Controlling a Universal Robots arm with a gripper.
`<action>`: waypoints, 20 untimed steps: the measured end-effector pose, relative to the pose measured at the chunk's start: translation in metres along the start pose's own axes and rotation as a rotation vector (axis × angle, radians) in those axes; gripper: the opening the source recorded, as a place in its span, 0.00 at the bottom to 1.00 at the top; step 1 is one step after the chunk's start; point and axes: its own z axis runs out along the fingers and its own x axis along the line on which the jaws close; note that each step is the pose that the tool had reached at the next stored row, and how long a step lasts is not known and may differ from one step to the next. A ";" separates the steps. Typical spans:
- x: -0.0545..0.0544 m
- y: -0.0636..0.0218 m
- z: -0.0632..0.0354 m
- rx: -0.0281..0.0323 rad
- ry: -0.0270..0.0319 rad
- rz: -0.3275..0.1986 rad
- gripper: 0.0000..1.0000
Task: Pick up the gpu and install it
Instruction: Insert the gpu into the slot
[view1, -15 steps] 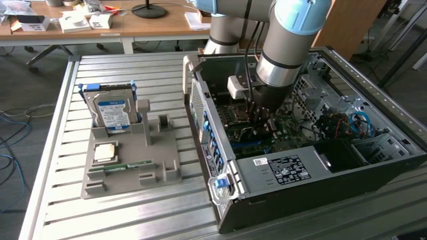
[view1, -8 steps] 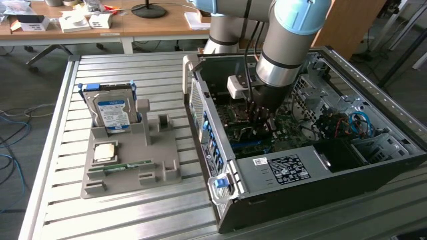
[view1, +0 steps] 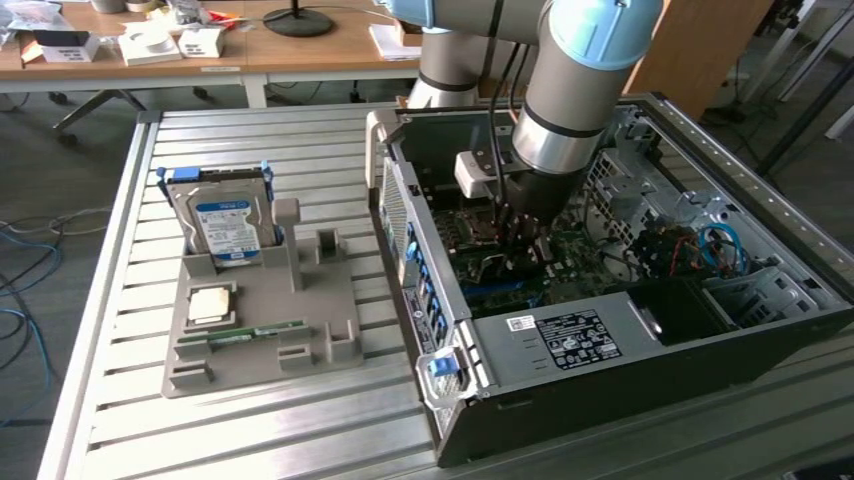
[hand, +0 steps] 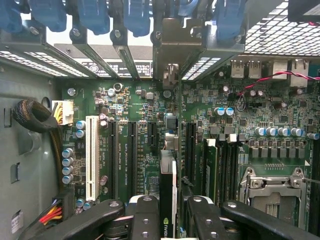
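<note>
Black fingers (hand: 145, 215) of mine pinch the gpu (hand: 168, 195) edge-on, inside the computer case (view1: 587, 340) above the motherboard (hand: 150, 135). Any tilt, I judge, would jam it against a slot (hand: 189, 145). Tight here: cables (hand: 37, 120) beside, bracket bars (hand: 170, 55) beyond.

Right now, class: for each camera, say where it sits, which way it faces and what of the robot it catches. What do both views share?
Exterior view: off the arm, raised, looking down into the open computer case; the arm and gripper show.
Wrist view: on the wrist, facing the motherboard inside; gripper fingers show, clamping the gpu.
Shared: the motherboard and the gripper.
</note>
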 end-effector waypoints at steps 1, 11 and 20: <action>0.000 0.0000 0.0000 0.0000 0.0000 0.001 0.26; 0.000 0.0001 0.0000 -0.0001 -0.0001 0.001 0.27; 0.000 0.0001 -0.0066 0.0000 -0.0001 0.001 0.34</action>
